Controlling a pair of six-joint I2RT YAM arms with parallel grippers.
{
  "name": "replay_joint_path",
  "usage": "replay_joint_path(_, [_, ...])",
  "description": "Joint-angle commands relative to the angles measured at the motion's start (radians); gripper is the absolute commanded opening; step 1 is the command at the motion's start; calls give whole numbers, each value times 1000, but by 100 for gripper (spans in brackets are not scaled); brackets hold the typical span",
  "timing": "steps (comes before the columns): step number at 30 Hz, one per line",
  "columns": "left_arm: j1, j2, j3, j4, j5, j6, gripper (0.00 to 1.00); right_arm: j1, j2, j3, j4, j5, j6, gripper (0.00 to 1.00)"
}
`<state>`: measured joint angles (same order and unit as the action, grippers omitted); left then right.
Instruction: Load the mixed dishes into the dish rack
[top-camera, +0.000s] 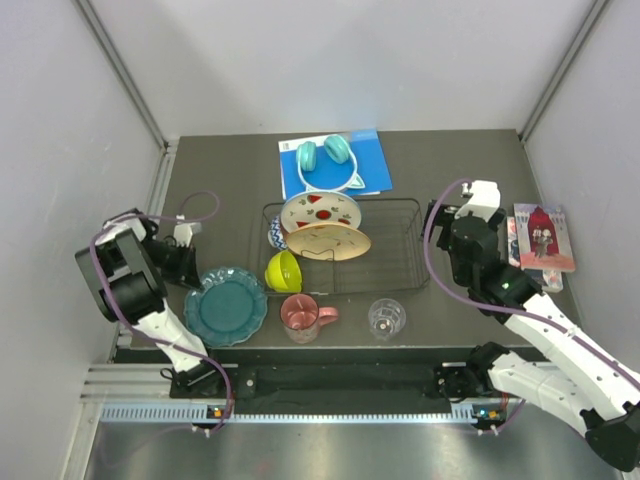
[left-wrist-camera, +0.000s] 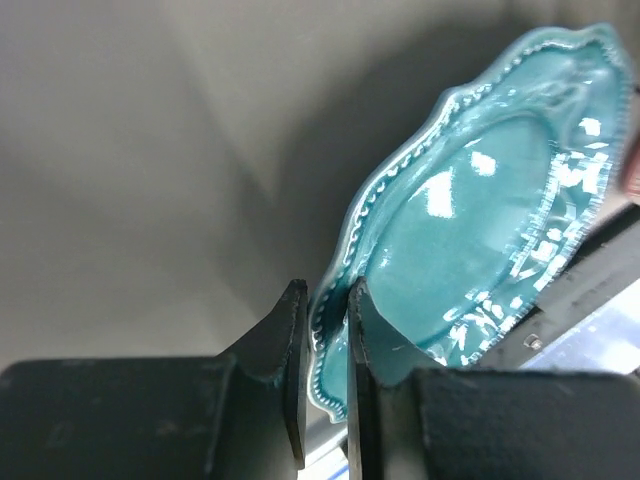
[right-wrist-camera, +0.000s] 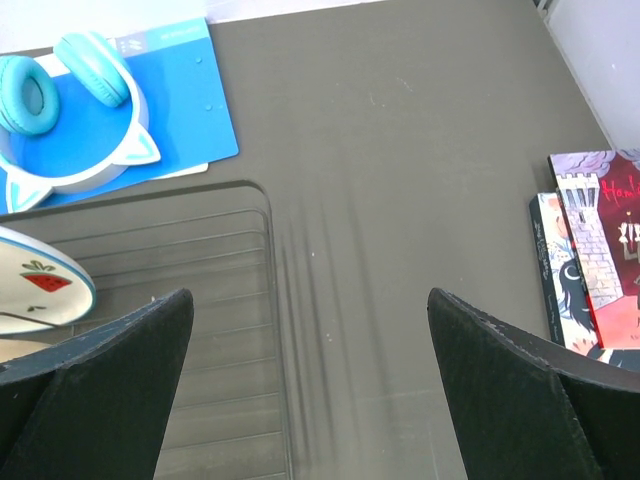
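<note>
The teal plate (top-camera: 225, 305), on the worktop (top-camera: 460, 160) beside the dish rack (top-camera: 390, 255), is pinched by its rim in the nearly closed left jaws, presumably for edgewise slotting, while the right jaws are held wide open and empty.

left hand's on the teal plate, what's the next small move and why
Probably lift the teal plate slightly off the table. The left hand has the plate's rim pinched between its fingers, so the grasp looks made. The dish rack to its right has bare wire on its right side.
</note>
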<state>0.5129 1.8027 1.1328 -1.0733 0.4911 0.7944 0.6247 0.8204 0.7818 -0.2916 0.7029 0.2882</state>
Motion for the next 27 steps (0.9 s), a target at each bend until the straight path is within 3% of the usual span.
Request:
replay_joint_path(1, [-8, -84, 129, 3, 10, 5, 0, -16, -7, -7, 57, -8, -12, 100])
replay_joint_path(8, [-11, -253, 235, -97, 34, -3, 0, -17, -24, -24, 74, -16, -14, 100])
replay_joint_path(15, [-19, -419, 335, -97, 29, 2, 0, -17, -35, -30, 81, -31, -1, 100])
replay_joint_path(27, [-108, -548, 462, -185, -9, 17, 0, -17, -49, -35, 81, -34, 8, 100])
